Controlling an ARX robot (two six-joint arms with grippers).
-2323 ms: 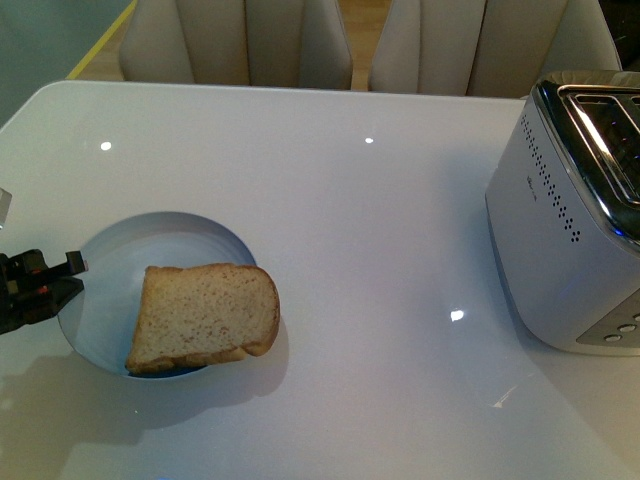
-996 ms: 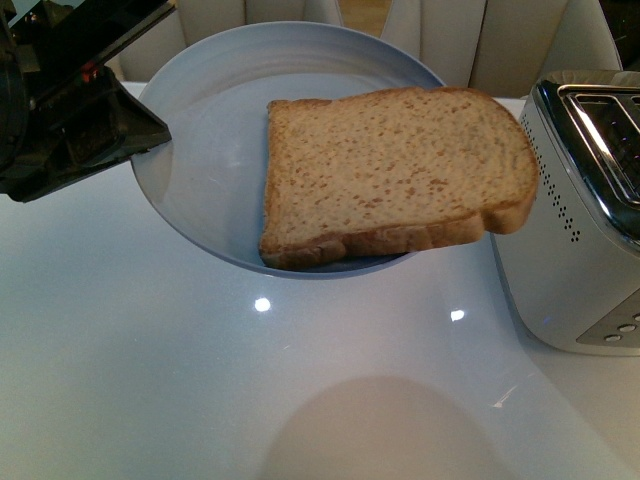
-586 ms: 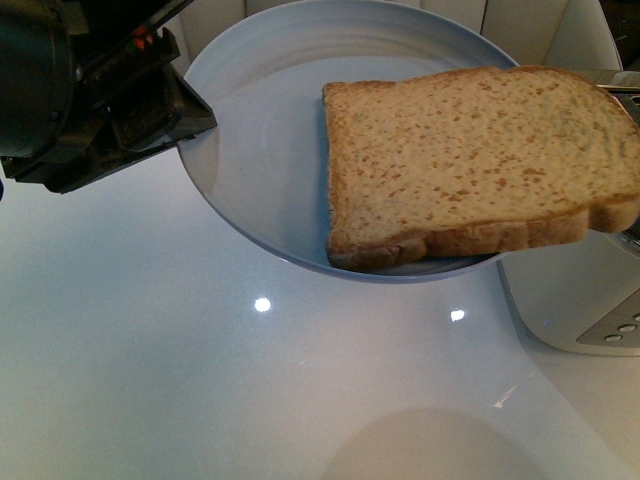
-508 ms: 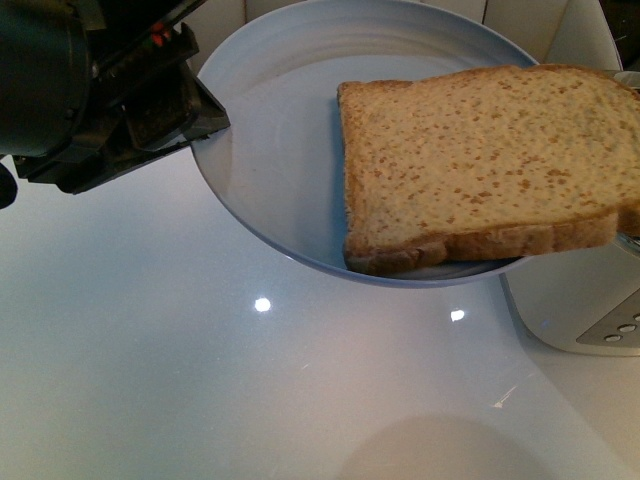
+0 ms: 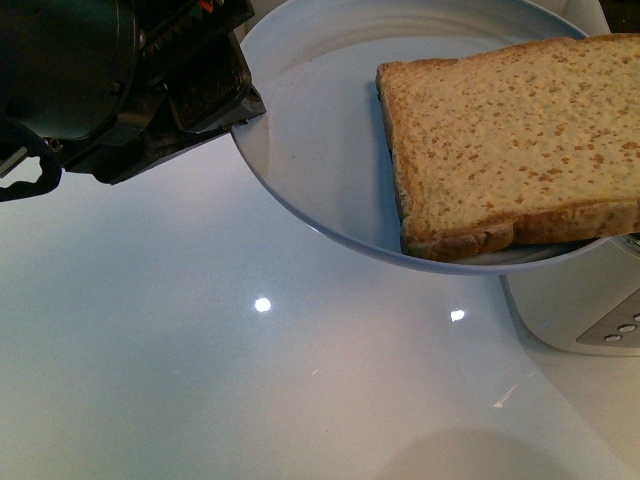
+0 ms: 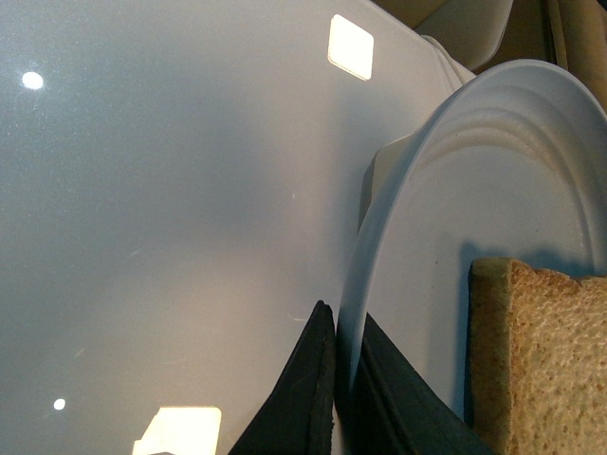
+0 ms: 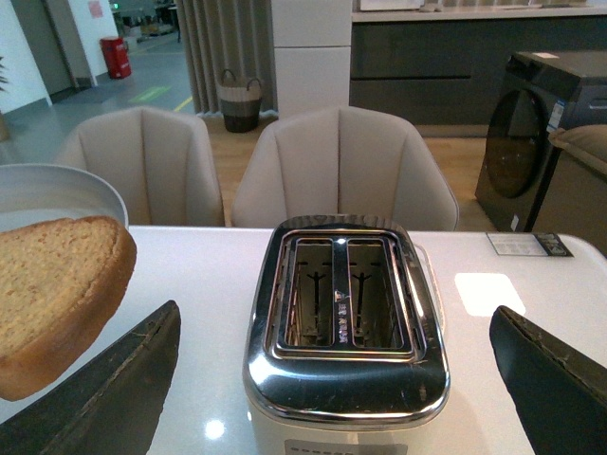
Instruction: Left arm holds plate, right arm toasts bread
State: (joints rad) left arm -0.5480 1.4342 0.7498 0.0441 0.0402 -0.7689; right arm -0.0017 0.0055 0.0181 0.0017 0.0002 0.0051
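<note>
1. The white table point(image 5: 200, 380) lies under everything.
2. The chrome-topped toaster point(image 7: 346, 332) stands on it, both slots empty.
3. The plate point(image 5: 320, 150) hangs tilted above the table, near the toaster.
4. The bread point(image 5: 510, 140) lies on the plate, overhanging its rim.
5. The left gripper point(image 6: 337, 379) pinches the plate's rim.
6. The right gripper point(image 7: 334, 313) has its fingers spread wide, holding nothing.
</note>
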